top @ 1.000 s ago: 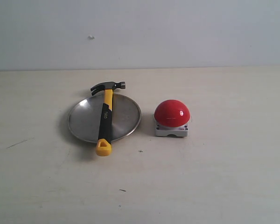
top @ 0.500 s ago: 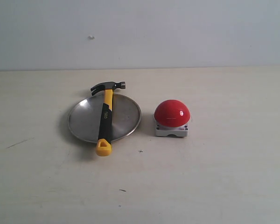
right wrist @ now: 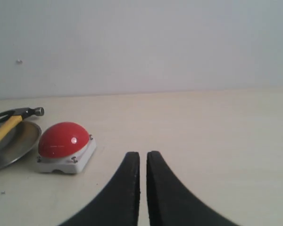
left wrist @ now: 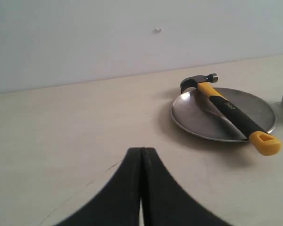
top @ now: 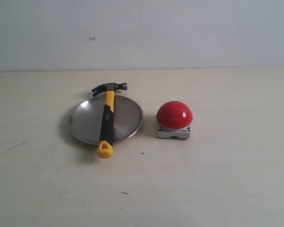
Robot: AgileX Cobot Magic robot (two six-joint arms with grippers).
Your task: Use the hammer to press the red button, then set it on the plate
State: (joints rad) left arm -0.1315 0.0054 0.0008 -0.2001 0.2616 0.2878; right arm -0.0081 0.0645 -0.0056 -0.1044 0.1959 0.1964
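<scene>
The claw hammer lay across the metal plate on the worktop, with the red button just beside. The left gripper had its jaws clenched on nothing; the right gripper jaws seemed clenched too, empty.

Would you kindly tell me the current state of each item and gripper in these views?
hammer: lying across the plate, head and looped end overhanging the rim.
plate: flat on the table, bearing the hammer.
red button: beside the plate, nothing touching it.
left gripper: shut, empty.
right gripper: nearly shut, empty.
</scene>
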